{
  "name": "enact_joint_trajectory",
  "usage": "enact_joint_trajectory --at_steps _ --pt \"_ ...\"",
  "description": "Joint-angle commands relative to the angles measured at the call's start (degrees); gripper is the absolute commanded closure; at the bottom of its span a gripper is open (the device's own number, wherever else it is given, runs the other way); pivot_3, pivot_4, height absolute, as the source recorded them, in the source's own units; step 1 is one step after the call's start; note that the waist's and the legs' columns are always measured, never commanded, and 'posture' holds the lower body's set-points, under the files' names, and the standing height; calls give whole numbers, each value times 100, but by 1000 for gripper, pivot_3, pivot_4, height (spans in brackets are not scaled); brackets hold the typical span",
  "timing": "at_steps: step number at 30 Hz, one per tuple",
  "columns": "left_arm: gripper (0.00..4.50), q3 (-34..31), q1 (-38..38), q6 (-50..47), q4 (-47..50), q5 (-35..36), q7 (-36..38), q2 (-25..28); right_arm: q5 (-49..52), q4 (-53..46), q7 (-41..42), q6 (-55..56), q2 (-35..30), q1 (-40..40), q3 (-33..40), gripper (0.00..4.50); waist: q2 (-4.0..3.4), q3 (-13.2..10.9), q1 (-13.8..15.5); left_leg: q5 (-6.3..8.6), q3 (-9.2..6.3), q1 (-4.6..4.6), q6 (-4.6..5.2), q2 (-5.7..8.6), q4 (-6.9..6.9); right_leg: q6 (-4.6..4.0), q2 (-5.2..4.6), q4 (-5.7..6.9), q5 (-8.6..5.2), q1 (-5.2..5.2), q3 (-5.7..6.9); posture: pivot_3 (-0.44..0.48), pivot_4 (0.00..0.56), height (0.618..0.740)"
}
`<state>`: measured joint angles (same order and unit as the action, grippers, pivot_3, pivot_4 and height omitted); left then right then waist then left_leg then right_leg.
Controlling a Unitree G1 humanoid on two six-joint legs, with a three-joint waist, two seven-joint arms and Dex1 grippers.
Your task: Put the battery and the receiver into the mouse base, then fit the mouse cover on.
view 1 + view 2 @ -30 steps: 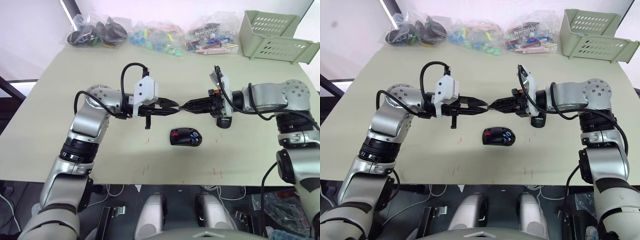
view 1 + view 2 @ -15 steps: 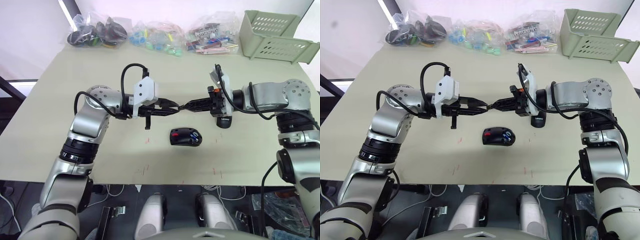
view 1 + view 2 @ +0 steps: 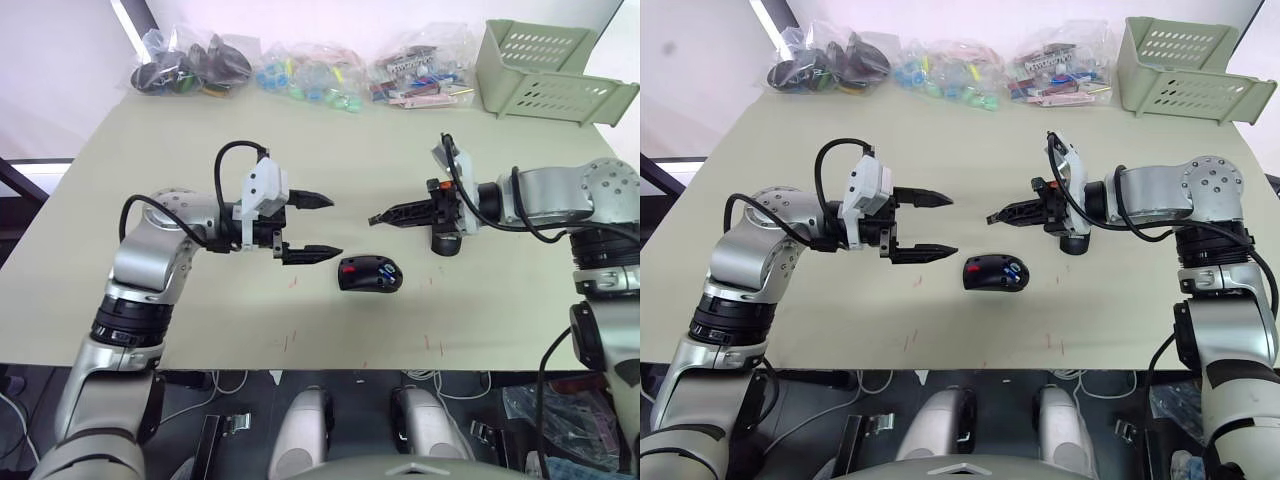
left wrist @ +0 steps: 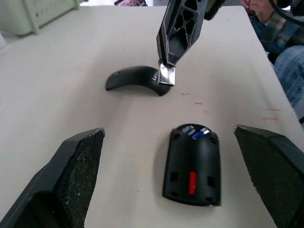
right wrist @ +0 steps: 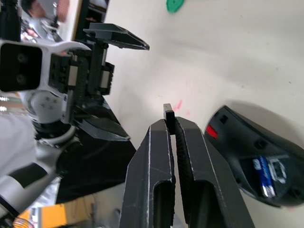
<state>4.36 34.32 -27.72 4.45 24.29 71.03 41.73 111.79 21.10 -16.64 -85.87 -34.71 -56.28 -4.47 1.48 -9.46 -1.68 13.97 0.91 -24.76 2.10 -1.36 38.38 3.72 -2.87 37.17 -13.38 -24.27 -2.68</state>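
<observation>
Left wrist view: the receiver [image 4: 166, 74] is pinched in the closed right gripper [image 3: 376, 217] above the table, while the left gripper [image 3: 325, 226] is spread empty. The battery [image 5: 266, 173] is already seated in the base [image 3: 371, 273]; the cover [image 4: 134, 80] lies beyond. Next, the receiver probably must be lowered and aligned to its slot.

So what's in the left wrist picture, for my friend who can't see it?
The right gripper comes down from above, jaws shut on the small silvery receiver, above a pale table. Below it lies the mouse base, with the blue battery inside and a red patch. The cover lies behind, and the left gripper's open fingers frame the view.
</observation>
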Motion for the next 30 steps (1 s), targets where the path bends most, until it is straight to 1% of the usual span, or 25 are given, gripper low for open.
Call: enact_joint_trajectory --at_steps 1,8,11,13,15,18,23,28,30 --pt "108 -230 -81 -150 175 154 -68 123 121 -311 264 -88 -361 -126 -135 4500 0 0 -4 0 0 0 0 0 0 0 0 0 0 0 0 0 150 740" --pt "108 -159 -313 -204 84 123 -132 58 -43 -554 574 -247 -1036 -554 -590 4500 -10 -6 -34 0 3 1 0 1 0 0 0 1 0 -2 -3 0 150 740" --pt "108 -9 -364 -127 -42 33 -43 37 -357 -635 732 -338 -1157 -689 -687 4500 -9 -6 -32 0 0 1 0 1 0 0 0 0 0 -1 0 0 150 740" --pt "108 103 -380 -62 -86 -5 54 33 -819 -863 940 -441 -1193 -769 -661 4500 -10 -6 -32 0 1 1 0 3 0 0 0 0 0 -1 0 0 150 740" --pt "108 190 -338 -65 -114 -21 88 -1 -1312 -1179 1225 -550 -1207 -803 -627 4500 -10 -6 -31 0 3 -1 0 2 0 0 0 0 0 -2 -2 0 150 740" --pt "108 400 -227 102 -273 -248 191 25 -1746 -1552 1694 -656 -1294 -868 -855 4500 -11 -7 -28 0 2 -2 0 1 0 0 -1 -1 0 -3 -1 0 150 740" --pt "108 827 110 189 -393 -484 459 -85 -2390 -1908 2525 -663 -1552 -1122 -1295 4500 -12 -7 -17 0 3 -3 0 3 1 0 -1 1 0 -6 -2 0 150 740" --pt "108 1042 251 148 -451 -685 383 -229 -2844 -2063 3133 -663 -1644 -1216 -1429 4500 -12 -7 -16 0 5 -5 0 4 0 0 -2 0 0 -10 -3 0 150 740" --pt "108 1224 288 114 -415 -828 388 -274 -2941 -2108 3304 -663 -1682 -1240 -1456 4500 -12 -7 -15 0 4 -9 0 4 1 0 -2 3 0 -14 -3 0 150 740"
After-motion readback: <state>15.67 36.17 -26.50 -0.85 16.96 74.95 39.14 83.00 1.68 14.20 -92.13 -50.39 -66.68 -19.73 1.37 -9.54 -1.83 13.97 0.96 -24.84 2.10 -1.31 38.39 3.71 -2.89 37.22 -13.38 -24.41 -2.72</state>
